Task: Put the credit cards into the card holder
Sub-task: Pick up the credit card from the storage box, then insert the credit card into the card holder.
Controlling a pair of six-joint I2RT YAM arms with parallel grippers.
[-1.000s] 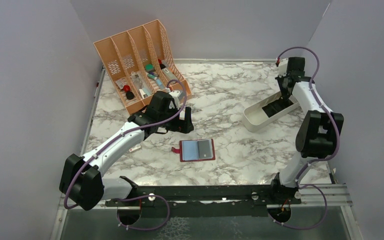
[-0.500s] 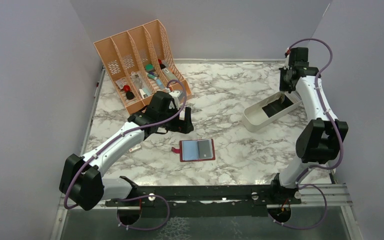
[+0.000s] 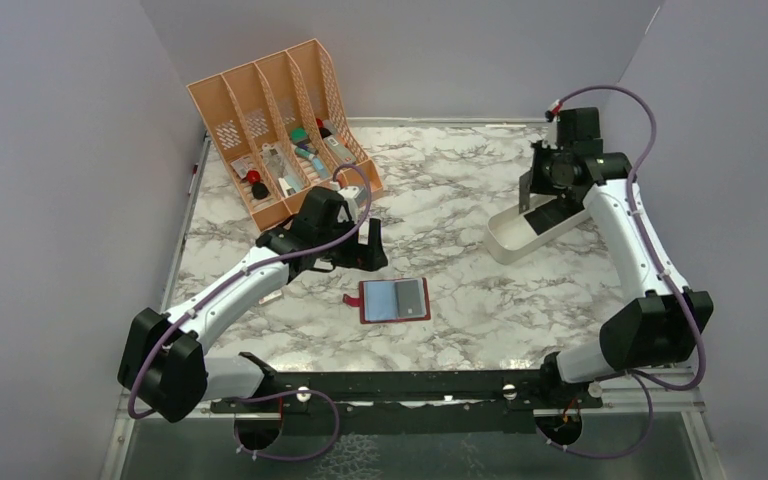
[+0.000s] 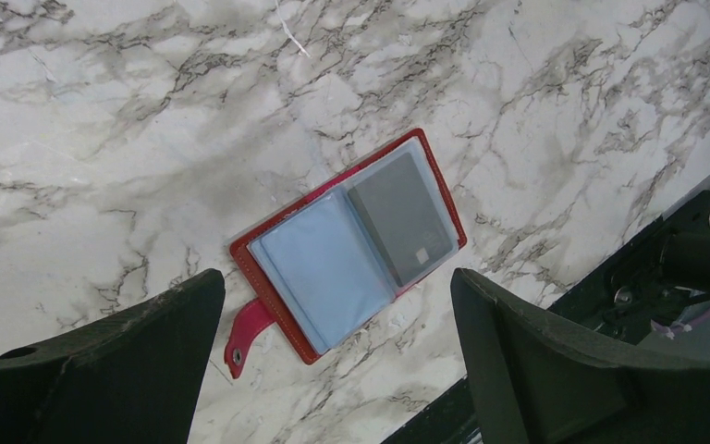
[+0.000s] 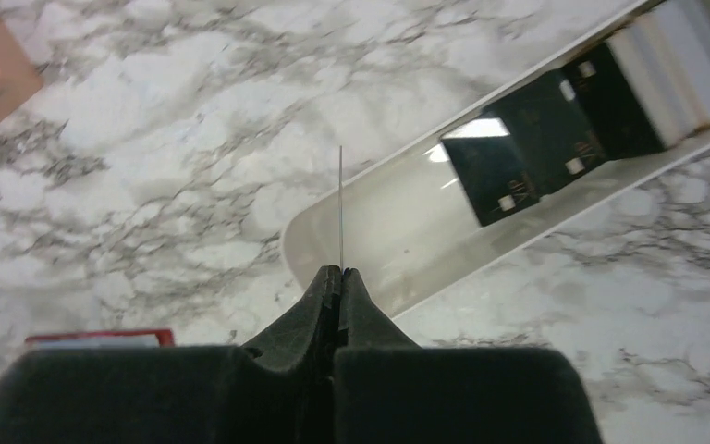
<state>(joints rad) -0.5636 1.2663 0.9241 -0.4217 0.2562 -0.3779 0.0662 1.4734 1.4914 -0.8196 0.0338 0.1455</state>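
The card holder (image 3: 395,299), a dark red wallet, lies open on the marble with its snap tab to the left; it also shows in the left wrist view (image 4: 347,245). A grey card (image 4: 402,217) sits in its right clear pocket. My left gripper (image 3: 365,245) is open and empty, hovering just behind the wallet (image 4: 335,291). My right gripper (image 3: 538,192) is shut on a credit card seen edge-on as a thin line (image 5: 340,203), held above the near end of the white tray (image 5: 397,222). Several dark and pale cards (image 5: 555,129) lie in the tray.
A peach slotted organizer (image 3: 270,120) with small items stands at the back left. The white oblong tray (image 3: 505,240) lies at the right. A black rail (image 3: 400,385) runs along the front edge. Grey walls close in the left, back and right.
My right arm has risen out of the tray and swung left toward the table's middle with a card in its jaws. The left arm has barely moved.
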